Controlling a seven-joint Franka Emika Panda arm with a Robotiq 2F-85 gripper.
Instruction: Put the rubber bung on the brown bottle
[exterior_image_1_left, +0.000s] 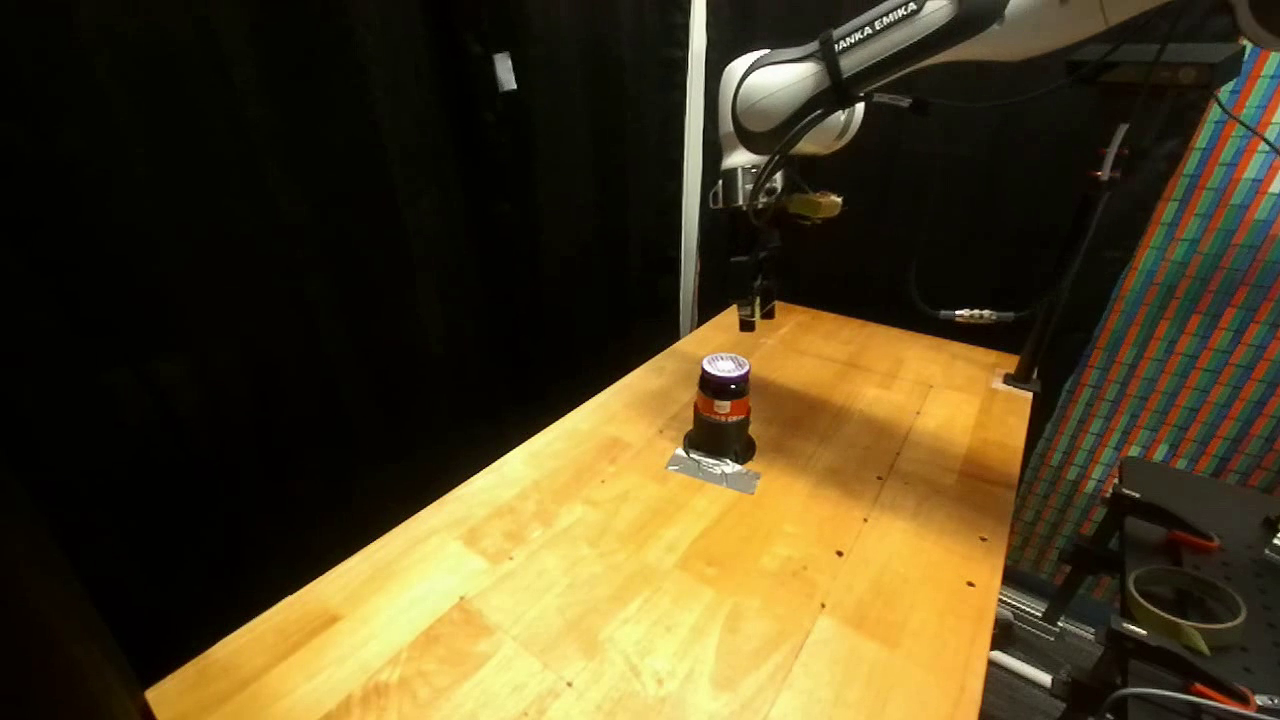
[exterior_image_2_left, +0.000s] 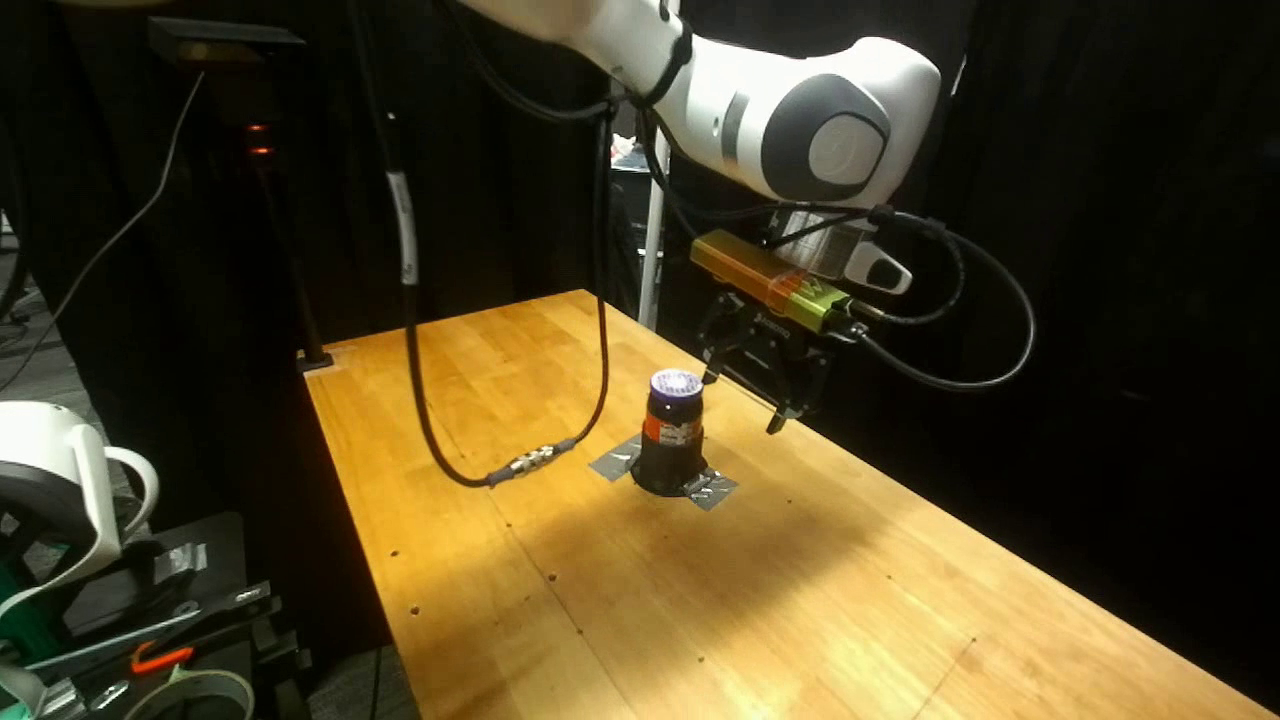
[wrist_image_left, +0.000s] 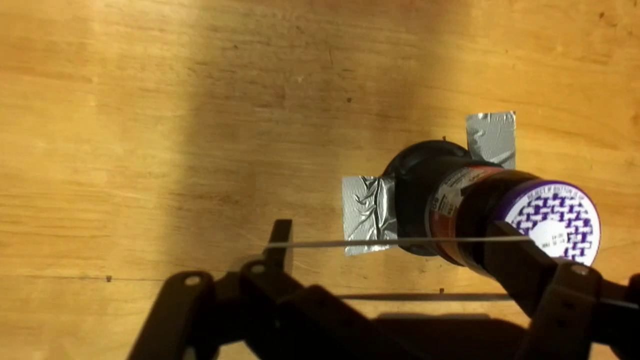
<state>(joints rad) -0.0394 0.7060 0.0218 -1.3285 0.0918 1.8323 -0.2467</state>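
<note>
The brown bottle (exterior_image_1_left: 722, 408) stands upright in a black holder taped to the wooden table. Its lid is purple with a white patterned top. It also shows in an exterior view (exterior_image_2_left: 673, 430) and in the wrist view (wrist_image_left: 467, 207). My gripper (wrist_image_left: 397, 242) is open, above the table and off to one side of the bottle, as both exterior views show (exterior_image_1_left: 757, 316) (exterior_image_2_left: 744, 403). A thin pale rubber band (wrist_image_left: 320, 244) is stretched between its two fingers. In the wrist view the right finger overlaps the lid's edge; I cannot tell if they touch. No bung shows.
Silver tape (wrist_image_left: 367, 215) fixes the black holder (exterior_image_2_left: 660, 477) to the wooden table (exterior_image_1_left: 640, 600). A cable (exterior_image_2_left: 412, 380) hangs over the table. A dark curtain (exterior_image_1_left: 400, 250) stands along the table's long side. A side stand with a tape roll (exterior_image_1_left: 1187, 605) is beside the table.
</note>
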